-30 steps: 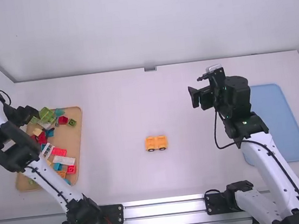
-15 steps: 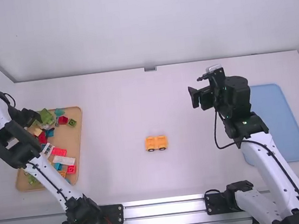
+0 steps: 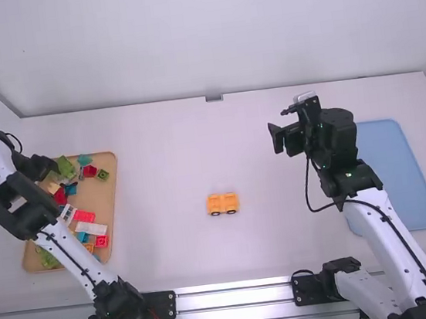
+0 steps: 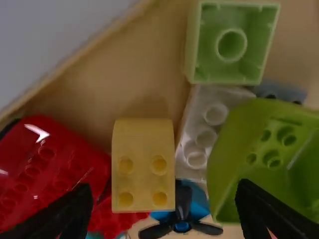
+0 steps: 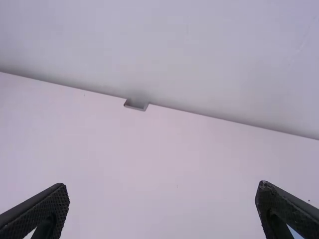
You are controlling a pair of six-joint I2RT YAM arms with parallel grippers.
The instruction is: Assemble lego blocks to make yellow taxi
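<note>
1. High view: the orange wheeled base (image 3: pixel 222 201) sits mid-table, unheld.
2. Left wrist view: my left gripper (image 4: pixel 164 189) stands open, seemingly above the yellow block (image 4: pixel 143 177) – closing misaligned could snag the crowding green block (image 4: pixel 232 144).
3. Right wrist view: my right gripper (image 5: pixel 162 186) is open, empty.

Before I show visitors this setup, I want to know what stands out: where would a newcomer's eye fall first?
Probably on the yellow-orange wheeled piece, alone mid-table. Next, the tan tray of colourful blocks at left, with the open left gripper over it, and the blue tray at right.
</note>
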